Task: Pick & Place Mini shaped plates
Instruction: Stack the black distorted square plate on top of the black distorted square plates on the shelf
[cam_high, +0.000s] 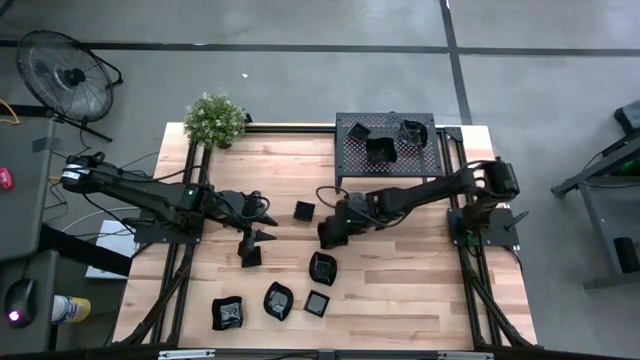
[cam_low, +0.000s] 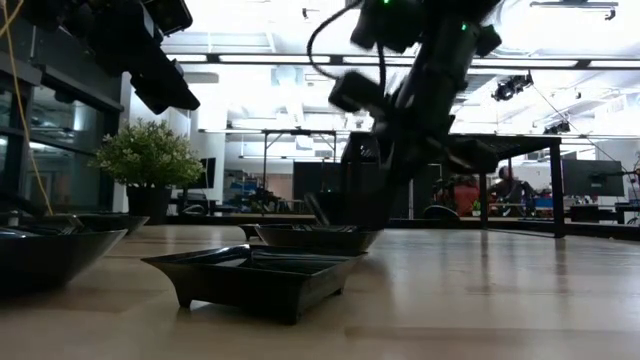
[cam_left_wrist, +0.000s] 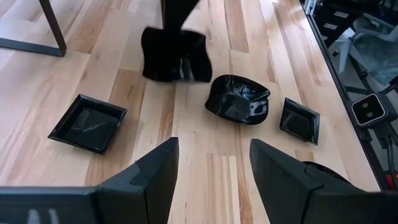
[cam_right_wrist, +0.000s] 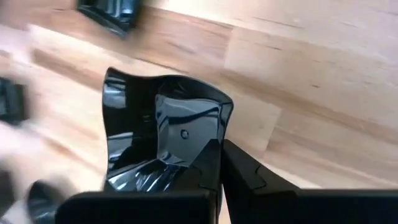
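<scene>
Overhead and side views of a wooden table (cam_high: 420, 270) with two dark arms at work; positions are given relative to the black perforated rack (cam_high: 386, 150) at the table's far edge.

Right gripper (cam_high: 328, 232): reached out from the right side to a spot in front of the rack's left corner, near the middle of the table. Its jaws are closed on the rim of a wavy-rimmed black plate (cam_right_wrist: 163, 135), which the right wrist view shows tilted and lifted clear of the wood, one wall pinched between the fingers (cam_right_wrist: 249, 174). The low view shows this arm and its load above the table surface.

Left gripper (cam_high: 255, 232): well to the left of the rack and nearer the front, hovering over the table with its jaws half open and nothing between them. Its wrist view shows the two fingers (cam_left_wrist: 155, 174) apart over bare wood, pointing toward the held plate.

Plates on the rack: three black dishes (cam_high: 380, 148) sit on its perforated top.

Plates on the table: one small square dish (cam_high: 304, 210) lies in front of the rack's left corner, just left of the right gripper. A rounded dish (cam_high: 322, 267) lies farther forward. Three more, a wavy dish (cam_high: 228, 314), a rounded dish (cam_high: 278, 300) and a square dish (cam_high: 317, 303), form a row near the front edge, farthest from the rack.

A potted plant (cam_high: 214, 120) stands at the far edge, left of the rack.
</scene>
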